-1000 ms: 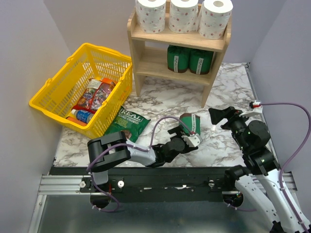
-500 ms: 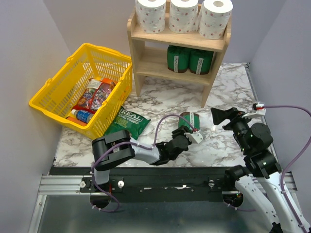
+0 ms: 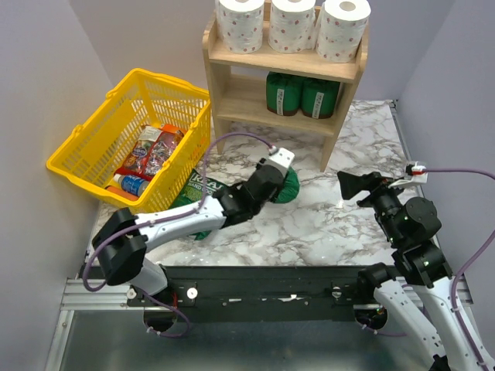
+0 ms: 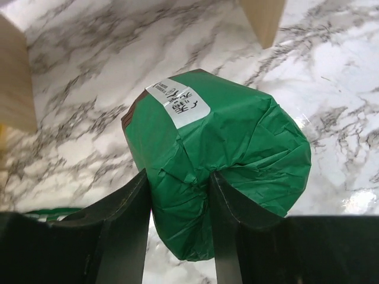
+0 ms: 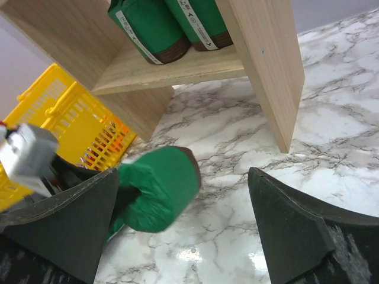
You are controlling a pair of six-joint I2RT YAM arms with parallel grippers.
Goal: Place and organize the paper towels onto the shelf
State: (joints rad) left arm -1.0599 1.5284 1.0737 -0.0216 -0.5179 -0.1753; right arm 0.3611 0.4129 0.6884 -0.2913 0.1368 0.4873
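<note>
Three white paper towels (image 3: pixel 292 23) with pink dots stand in a row on the top tier of the wooden shelf (image 3: pixel 232 58). Two dark green wrapped packages (image 3: pixel 300 94) sit on its lower tier. My left gripper (image 3: pixel 280 182) is shut on a third green package (image 4: pixel 225 148) and holds it above the marble table in front of the shelf; the package also shows in the right wrist view (image 5: pixel 161 188). My right gripper (image 3: pixel 352 185) is open and empty, to the right of the package.
A yellow basket (image 3: pixel 85 158) with snack packs stands at the left. A green snack bag (image 3: pixel 197 193) lies beside it, partly under my left arm. The shelf's legs (image 5: pixel 263 65) stand close behind the held package.
My left gripper has lifted the green package off the table and carried it back and left toward the shelf. The right arm has barely moved.
</note>
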